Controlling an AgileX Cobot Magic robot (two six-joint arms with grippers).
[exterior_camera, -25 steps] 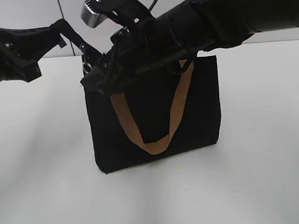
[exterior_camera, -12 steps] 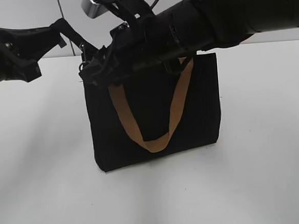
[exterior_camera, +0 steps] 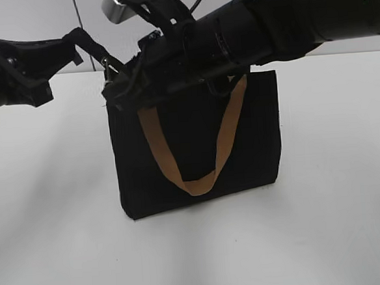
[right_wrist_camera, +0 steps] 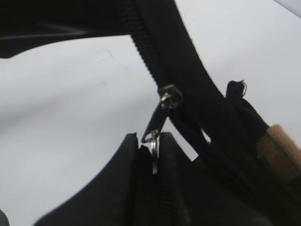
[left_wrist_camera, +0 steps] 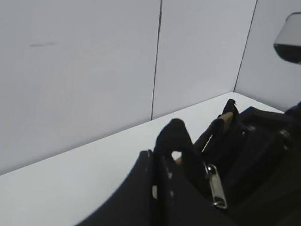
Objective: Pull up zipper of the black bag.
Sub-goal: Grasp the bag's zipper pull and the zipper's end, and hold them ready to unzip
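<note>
My right jaws (right_wrist_camera: 153, 155) are closing on the zipper (right_wrist_camera: 157, 127), with only its ring between them at the black bag (exterior_camera: 197, 148)'s top corner. My left jaws (left_wrist_camera: 162, 188) pinch the fabric beside it. A skewed tug could slip the ring free.

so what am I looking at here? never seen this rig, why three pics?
Three cameras, one moment. The exterior view faces a white table where a black bag with tan strap handles stands upright. Two black robot arms reach to its top left corner. The other two pictures come from cameras on each wrist. The right wrist view shows the right gripper closing on the zipper pull's ring. The left wrist view shows the left gripper at the bag's corner beside the pull; whether it grips the fabric is unclear.
</note>
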